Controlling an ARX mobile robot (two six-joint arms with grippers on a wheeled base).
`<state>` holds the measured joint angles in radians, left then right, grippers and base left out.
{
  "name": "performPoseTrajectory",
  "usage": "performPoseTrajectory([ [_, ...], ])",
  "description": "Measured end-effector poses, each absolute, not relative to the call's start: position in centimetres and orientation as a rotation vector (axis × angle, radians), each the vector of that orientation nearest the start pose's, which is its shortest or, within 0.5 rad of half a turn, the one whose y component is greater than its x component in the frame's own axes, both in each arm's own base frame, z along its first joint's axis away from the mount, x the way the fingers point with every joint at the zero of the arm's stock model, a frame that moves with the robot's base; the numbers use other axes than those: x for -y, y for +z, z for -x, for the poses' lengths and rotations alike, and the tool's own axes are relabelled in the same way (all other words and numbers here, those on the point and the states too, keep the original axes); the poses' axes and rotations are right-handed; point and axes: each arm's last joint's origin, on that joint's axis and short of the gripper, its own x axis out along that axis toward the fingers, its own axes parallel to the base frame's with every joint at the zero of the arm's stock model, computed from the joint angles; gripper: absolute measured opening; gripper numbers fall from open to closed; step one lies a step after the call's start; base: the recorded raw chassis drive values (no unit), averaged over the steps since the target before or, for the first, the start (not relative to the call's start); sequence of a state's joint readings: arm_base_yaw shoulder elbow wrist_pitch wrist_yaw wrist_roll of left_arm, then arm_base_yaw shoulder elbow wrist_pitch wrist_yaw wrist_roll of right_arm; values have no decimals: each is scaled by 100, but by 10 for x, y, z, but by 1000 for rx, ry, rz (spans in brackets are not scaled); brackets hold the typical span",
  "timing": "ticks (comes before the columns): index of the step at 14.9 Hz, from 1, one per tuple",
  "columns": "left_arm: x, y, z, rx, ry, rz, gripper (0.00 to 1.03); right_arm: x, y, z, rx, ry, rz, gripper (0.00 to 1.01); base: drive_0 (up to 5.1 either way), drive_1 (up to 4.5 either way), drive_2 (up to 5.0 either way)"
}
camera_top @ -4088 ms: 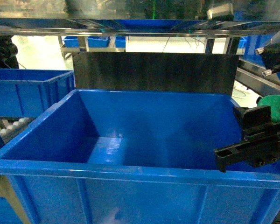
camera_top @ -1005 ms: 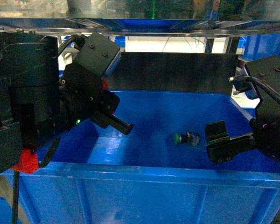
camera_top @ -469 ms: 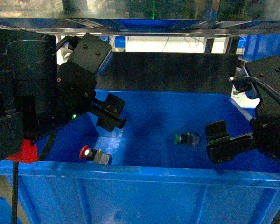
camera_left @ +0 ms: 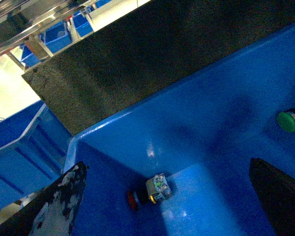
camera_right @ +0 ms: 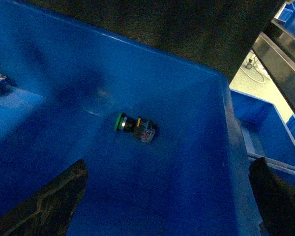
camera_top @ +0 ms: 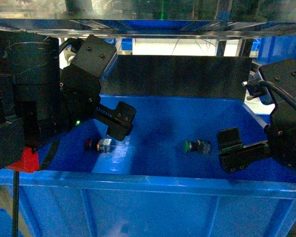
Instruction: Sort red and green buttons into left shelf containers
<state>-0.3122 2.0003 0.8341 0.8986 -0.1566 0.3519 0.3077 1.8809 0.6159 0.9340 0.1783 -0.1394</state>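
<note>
A large blue bin (camera_top: 138, 180) fills the head view. The red button (camera_top: 99, 145) lies on its side on the bin floor at the left, also in the left wrist view (camera_left: 148, 191). The green button (camera_top: 197, 146) lies on the floor toward the right, red cap's counterpart seen from the right wrist (camera_right: 135, 127). My left gripper (camera_top: 119, 120) hangs open above the red button, which sits between and below its fingers (camera_left: 59, 201). My right gripper (camera_top: 234, 150) is open over the bin's right side, nothing between its fingers (camera_right: 54, 196).
A dark panel (camera_top: 187, 74) stands behind the bin, under a metal shelf edge (camera_top: 148, 24). Another blue bin (camera_left: 19, 142) sits to the left and one more (camera_right: 265, 128) to the right. Both arms hang inside the bin's rim.
The bin was empty at first. The green button then lay in it; my left gripper opened and the red button dropped, rolling from the front wall to the left floor.
</note>
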Motion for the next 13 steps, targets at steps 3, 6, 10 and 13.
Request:
performPoseTrajectory([
  [3, 83, 119, -324, -60, -20, -148, 70, -67, 107, -278, -151, 10, 81, 69, 0, 0, 0],
  [6, 48, 141, -273, -20, 4, -28, 32, -40, 129, -238, -87, 0, 34, 31, 0, 0, 0],
  [10, 25, 149, -224, -6, 6, -4, 2, -21, 146, -200, -12, -5, 16, 2, 0, 0, 0],
  [13, 15, 153, -197, -53, 2, -8, 2, -13, 149, -176, -26, 0, 17, 2, 0, 0, 0],
])
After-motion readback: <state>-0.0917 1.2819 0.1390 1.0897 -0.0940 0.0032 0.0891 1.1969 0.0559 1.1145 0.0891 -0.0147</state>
